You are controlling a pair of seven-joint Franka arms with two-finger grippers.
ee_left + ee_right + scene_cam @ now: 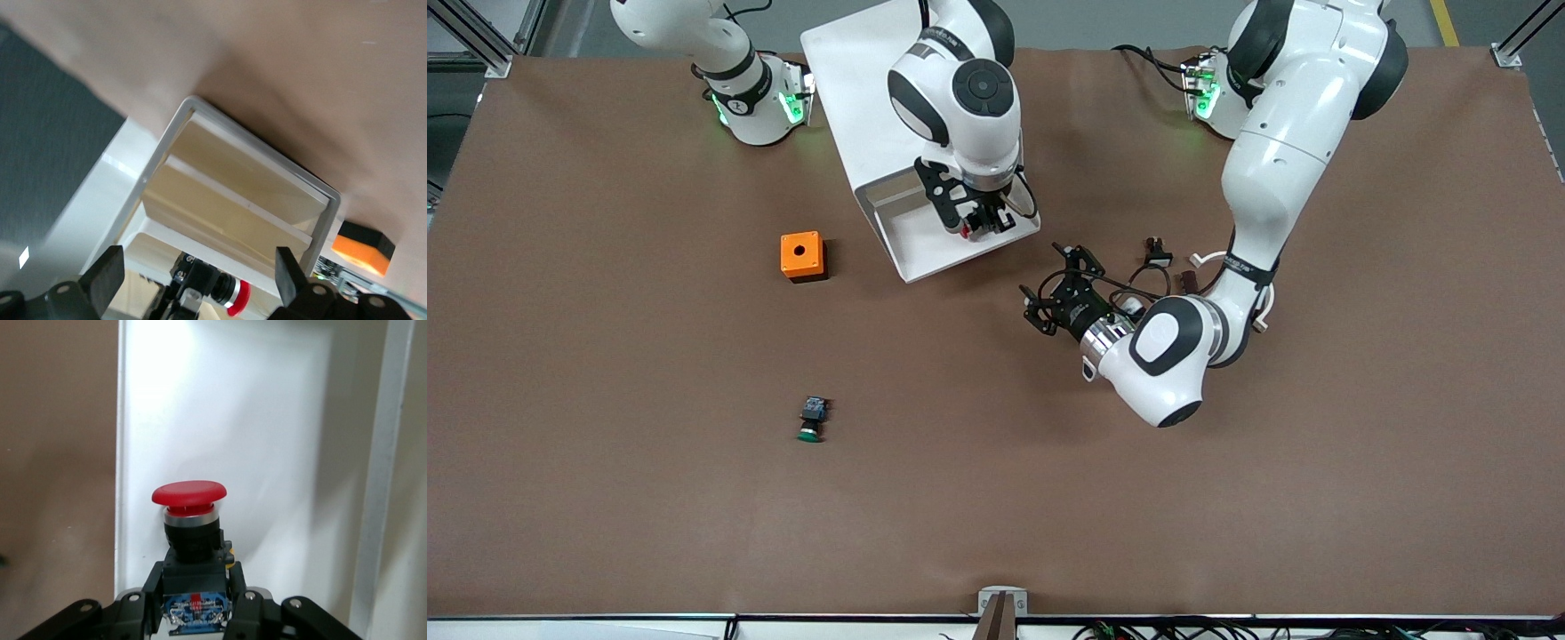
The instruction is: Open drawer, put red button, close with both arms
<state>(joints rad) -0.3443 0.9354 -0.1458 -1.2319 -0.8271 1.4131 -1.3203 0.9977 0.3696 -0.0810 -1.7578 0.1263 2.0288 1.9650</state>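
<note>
The white cabinet (854, 80) lies at the back of the table with its uppermost drawer (914, 244) pulled out. My right gripper (978, 222) is over the open drawer, shut on the red button (966, 228). In the right wrist view the button (189, 495) stands red cap outward between the fingers, over the drawer's white floor (267, 420). My left gripper (1055, 289) is open and empty, well above the table beside the drawer's front corner. The left wrist view shows its spread fingers (107, 275), the cabinet's front (233, 193) and the held red button (235, 295).
An orange box (802, 256) sits on the table toward the right arm's end, also in the left wrist view (363, 243). A green-capped button (810, 422) lies nearer the front camera. Small dark parts (1158, 255) lie by the left arm's wrist.
</note>
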